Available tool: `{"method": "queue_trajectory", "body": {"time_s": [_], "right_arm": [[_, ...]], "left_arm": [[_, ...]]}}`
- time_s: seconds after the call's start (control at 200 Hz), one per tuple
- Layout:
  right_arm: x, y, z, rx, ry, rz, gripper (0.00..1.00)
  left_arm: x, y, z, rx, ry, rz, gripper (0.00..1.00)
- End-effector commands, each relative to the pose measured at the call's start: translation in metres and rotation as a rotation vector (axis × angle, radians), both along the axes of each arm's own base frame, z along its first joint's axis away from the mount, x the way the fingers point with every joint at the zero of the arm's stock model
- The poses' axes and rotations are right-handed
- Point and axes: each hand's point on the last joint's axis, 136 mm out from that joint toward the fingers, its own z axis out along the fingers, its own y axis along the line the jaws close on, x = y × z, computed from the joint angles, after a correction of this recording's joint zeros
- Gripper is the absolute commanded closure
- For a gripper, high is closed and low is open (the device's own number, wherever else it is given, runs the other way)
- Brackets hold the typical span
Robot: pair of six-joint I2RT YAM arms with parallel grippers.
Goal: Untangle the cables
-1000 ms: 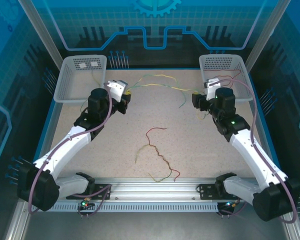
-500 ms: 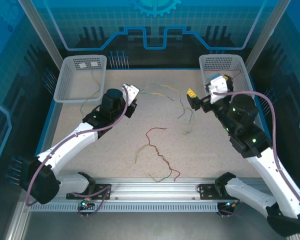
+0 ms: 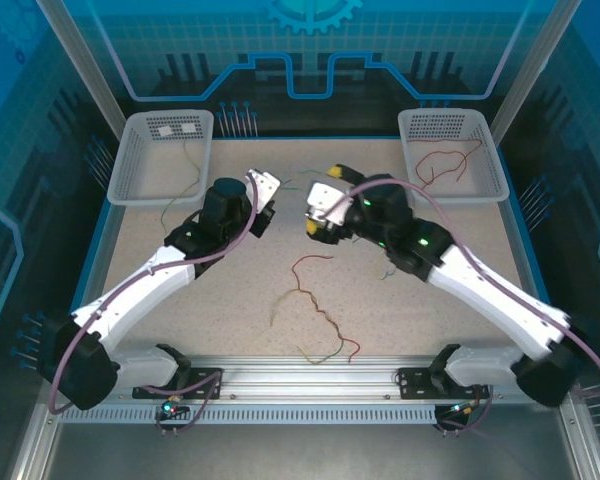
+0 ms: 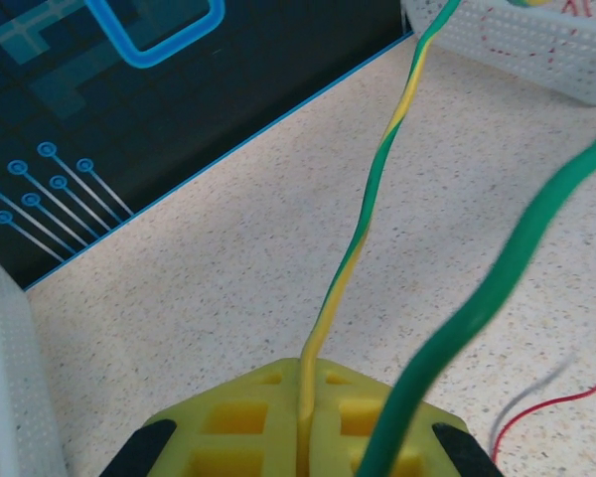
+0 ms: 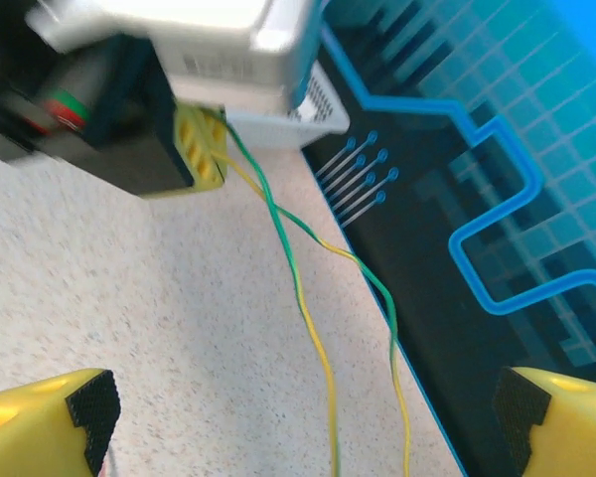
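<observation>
White arm links, black joints, purple-grey cables, yellow gripper fingers, black pads.

We find the table matt, speckled and grainy; the left basket perforated white plastic; the cables smooth, glossy; the rail ribbed metal.

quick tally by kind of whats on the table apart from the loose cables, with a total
white baskets: 2 (left, right)
robot arms: 2 (left, right)
total: 4
The cables themselves are too twisted together to count reliably.
</observation>
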Motion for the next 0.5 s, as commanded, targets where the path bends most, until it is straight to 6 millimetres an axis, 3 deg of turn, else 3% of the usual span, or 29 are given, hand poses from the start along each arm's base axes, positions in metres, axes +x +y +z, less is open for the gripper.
{"method": "queue_trajectory", "body": {"time_s": [0.0,0.065,0.22,0.33,0.38,0.405,0.41,0.42,0.425,0.44,0.45,0.475,0.48,0.495], "right_arm": [[0.039,0.01,0.022,-0.09,-0.184,-0.058,0.0],[0.052,0.018,0.023,-0.113,-0.257,-0.061,0.0],[0.073,0.031,0.0,-0.184,-0.287,-0.032,0.0],[0.073,0.032,0.0,-0.174,-0.294,-0.028,0.03],[0.065,0.032,-0.001,-0.153,-0.254,0.019,0.13],[0.06,0.032,0.0,-0.134,-0.236,0.043,0.24],[0.059,0.032,-0.001,-0.135,-0.231,0.052,0.31],[0.056,0.032,0.0,-0.127,-0.222,0.061,0.35],[0.053,0.032,0.0,-0.125,-0.213,0.075,0.49],[0.051,0.032,0.0,-0.117,-0.204,0.084,0.53],[0.049,0.032,0.001,-0.112,-0.2,0.094,0.65],[0.044,0.032,0.004,-0.085,-0.187,0.107,0.78],[0.043,0.032,0.005,-0.076,-0.186,0.111,0.86],[0.041,0.032,0.007,-0.064,-0.185,0.114,0.92]], "left_arm": [[-0.014,-0.017,0.037,-0.06,-0.068,-0.099,1.0],[-0.021,-0.022,0.038,-0.071,-0.069,-0.131,1.0],[-0.049,-0.038,0.045,-0.119,-0.084,-0.263,1.0],[-0.057,-0.033,0.051,-0.145,-0.121,-0.261,1.0],[-0.058,-0.03,0.05,-0.142,-0.125,-0.253,1.0],[-0.059,-0.03,0.048,-0.136,-0.118,-0.254,1.0],[-0.059,-0.029,0.048,-0.136,-0.119,-0.253,1.0],[-0.059,-0.029,0.048,-0.135,-0.118,-0.252,1.0],[-0.059,-0.029,0.048,-0.134,-0.117,-0.251,1.0],[-0.059,-0.028,0.048,-0.133,-0.115,-0.248,1.0],[-0.058,-0.028,0.048,-0.135,-0.114,-0.246,1.0],[-0.058,-0.027,0.048,-0.138,-0.113,-0.238,1.0],[-0.058,-0.027,0.048,-0.138,-0.114,-0.237,1.0],[-0.057,-0.027,0.048,-0.14,-0.112,-0.236,1.0]]}}
